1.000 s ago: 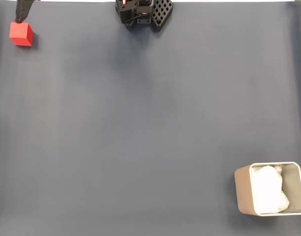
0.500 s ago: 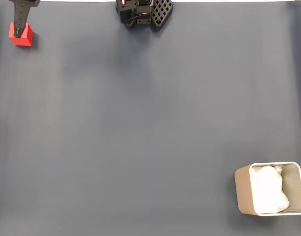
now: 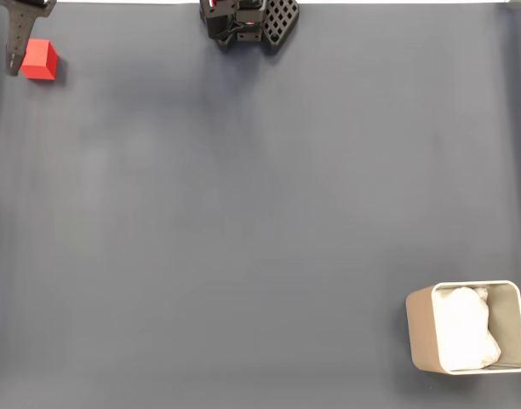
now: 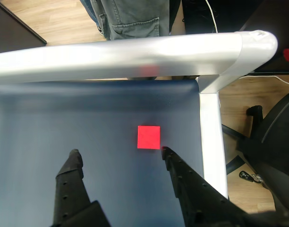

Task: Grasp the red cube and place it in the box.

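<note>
Dark blue-grey cloth covers my table [image 3: 243,221], and past its silver frame [image 4: 135,52] in the wrist view I see wooden floor, a person's legs in jeans [image 4: 130,16] and part of a black office chair [image 4: 272,142].

From the wrist camera my gripper [image 4: 120,152] has its jaws spread wide apart, holding nothing. The right finger [image 4: 182,179] has its tip just below the lower right corner of the red cube [image 4: 148,137], close to touching; the left finger [image 4: 71,175] stands well off to the left. The cube sits flat on the cloth, slightly ahead of the line between the fingertips, not between them.

Half a second ago, in the fixed view, the black finger lay over the cube's left part; now that finger [image 3: 18,38] sits off the cube's left side, and the cube [image 3: 40,60] shows most of its top face. The cube itself has not moved from the table's top left corner.

That corner has some room: the table's frame runs a little way beyond the cube's far side and its right side in the wrist view. The arm's base [image 3: 248,21] is at the top middle of the fixed view. The box [image 3: 420,332], with white crumpled padding [image 3: 465,328] inside, stands in the bottom right corner, far across open cloth from the cube.
</note>
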